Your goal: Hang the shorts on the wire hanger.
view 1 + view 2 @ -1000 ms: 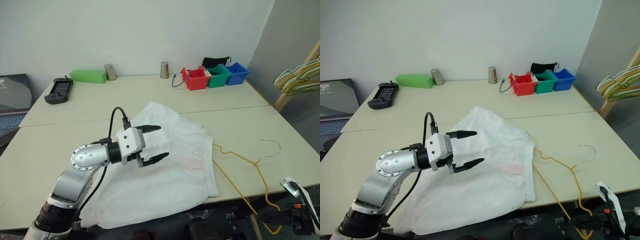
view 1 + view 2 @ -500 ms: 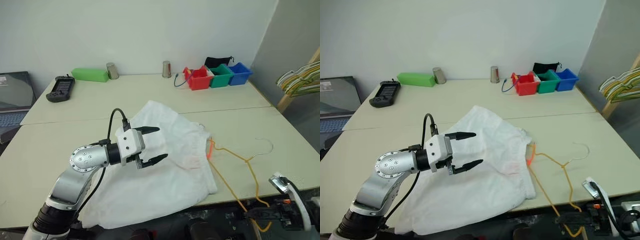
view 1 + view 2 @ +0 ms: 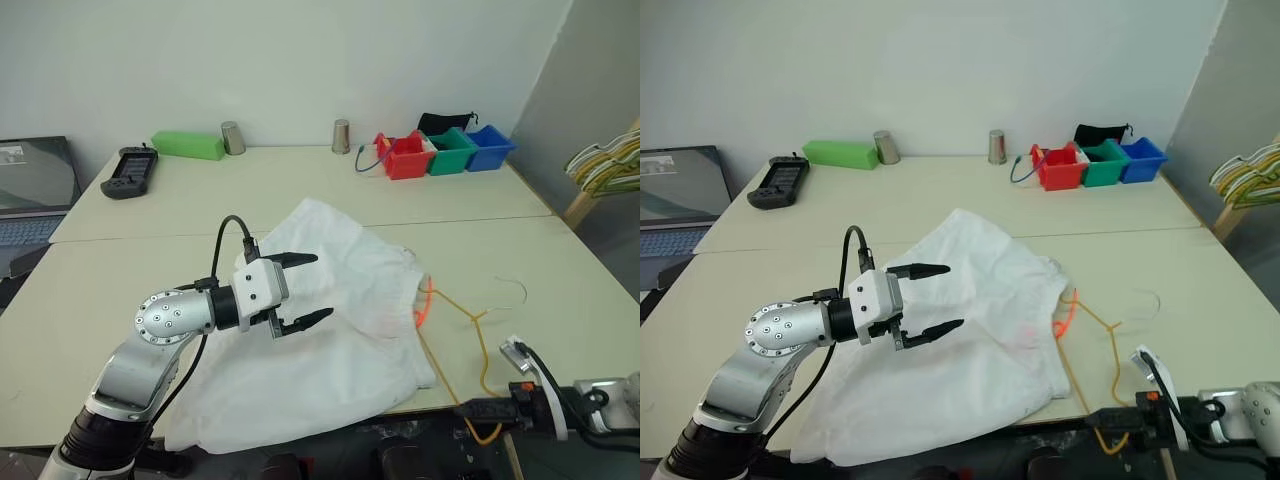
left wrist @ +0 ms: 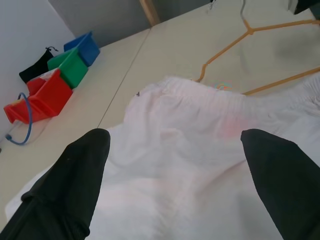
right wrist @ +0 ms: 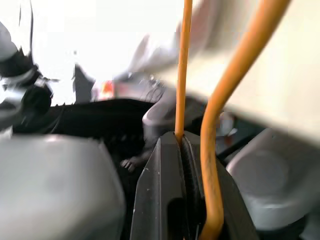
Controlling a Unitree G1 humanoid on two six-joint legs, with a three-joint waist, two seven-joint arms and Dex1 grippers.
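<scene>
white shorts spread flat beside the yellow wire hanger.

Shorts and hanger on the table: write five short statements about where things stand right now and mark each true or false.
1. The shorts lie spread on the table. True.
2. The left gripper is clamped on the shorts. False: its fingers stand wide open above the cloth, holding nothing.
3. The right gripper is shut on the wire hanger. True: the right wrist view shows the yellow wire pinched between its fingers, at the table's near edge.
4. The wire hanger already carries the shorts. False: it lies beside them, next to the waistband with the orange-red drawstring.
5. The red, green and blue bins sit at the table's near edge. False: they stand at the far side by the wall.
</scene>
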